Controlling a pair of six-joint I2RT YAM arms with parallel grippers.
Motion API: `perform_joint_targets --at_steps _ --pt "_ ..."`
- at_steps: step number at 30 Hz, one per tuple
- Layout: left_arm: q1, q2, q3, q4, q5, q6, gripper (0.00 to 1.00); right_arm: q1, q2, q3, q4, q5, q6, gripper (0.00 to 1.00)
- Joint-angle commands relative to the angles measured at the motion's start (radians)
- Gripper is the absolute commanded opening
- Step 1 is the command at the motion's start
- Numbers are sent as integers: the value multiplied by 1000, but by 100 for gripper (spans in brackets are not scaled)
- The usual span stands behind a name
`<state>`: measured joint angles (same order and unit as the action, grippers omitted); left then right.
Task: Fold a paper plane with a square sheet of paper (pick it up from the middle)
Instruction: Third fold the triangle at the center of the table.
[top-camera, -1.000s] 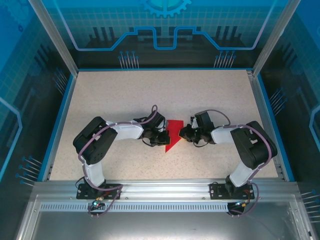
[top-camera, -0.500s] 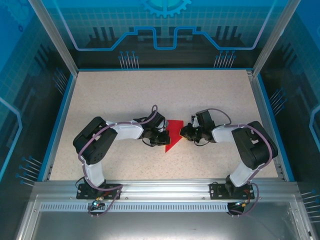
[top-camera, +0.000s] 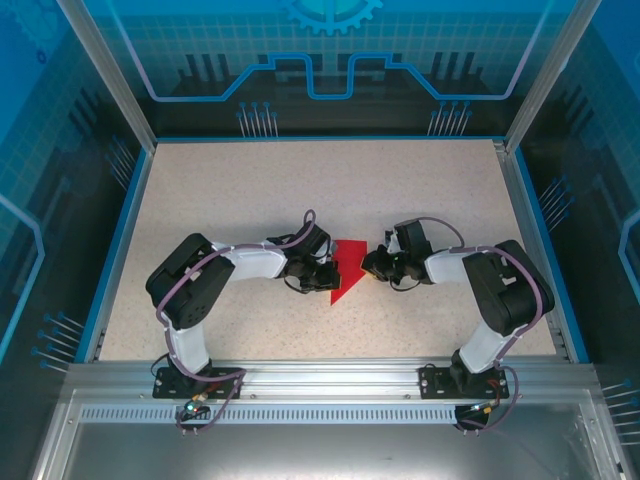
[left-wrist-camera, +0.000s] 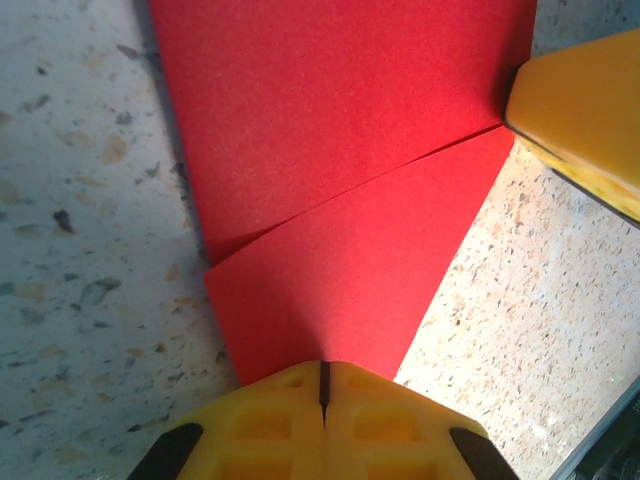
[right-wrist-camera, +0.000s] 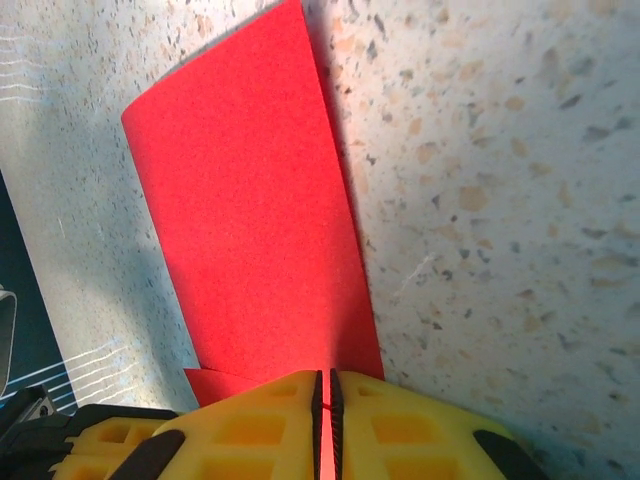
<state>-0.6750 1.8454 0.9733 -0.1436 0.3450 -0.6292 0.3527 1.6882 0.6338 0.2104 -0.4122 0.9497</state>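
The square sheet of paper (top-camera: 346, 262) is bright red and folded into a wedge that points toward the near edge. It lies on the speckled table between both grippers. My left gripper (top-camera: 325, 273) is at its left edge. In the left wrist view that gripper (left-wrist-camera: 322, 365) is shut, its tips sit on the paper (left-wrist-camera: 340, 150), and a diagonal fold line crosses the sheet. My right gripper (top-camera: 369, 265) is at the paper's right edge. In the right wrist view it (right-wrist-camera: 323, 375) is slightly open at the paper (right-wrist-camera: 250, 230), with red showing in the slit between its jaws. One yellow finger of the right gripper (left-wrist-camera: 580, 110) touches the fold's end.
The speckled table (top-camera: 250, 190) stretches open behind and beside the arms. Blue frame edges (top-camera: 118, 240) bound it left and right, and an aluminium rail (top-camera: 320, 372) carrying the arm bases runs along the near edge.
The right gripper has drifted slightly to the right. The paper and the left gripper look unchanged.
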Motion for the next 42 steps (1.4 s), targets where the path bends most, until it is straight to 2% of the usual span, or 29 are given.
perform_joint_targets --at_steps 1,10,13,17,23,35,42 --pt "-8 12 -36 -86 -46 23 5 -35 -16 -5 -15 21 -12 14" --pt "-7 13 -29 -82 -37 21 5 -32 53 -37 49 -5 11 14" --pt "-8 -1 -26 -79 -30 22 6 -32 7 -31 8 9 -4 15" --pt "-8 -11 -11 -93 -36 35 6 -58 -63 25 -149 70 -87 16" --pt "-7 -7 -7 -100 -37 41 6 -109 -54 31 -116 -9 -88 17" --pt "-7 -112 56 -96 -22 43 17 -37 -111 32 -160 -32 -95 29" --pt "6 -55 122 -130 -66 51 16 -11 -100 15 -148 -30 -85 33"
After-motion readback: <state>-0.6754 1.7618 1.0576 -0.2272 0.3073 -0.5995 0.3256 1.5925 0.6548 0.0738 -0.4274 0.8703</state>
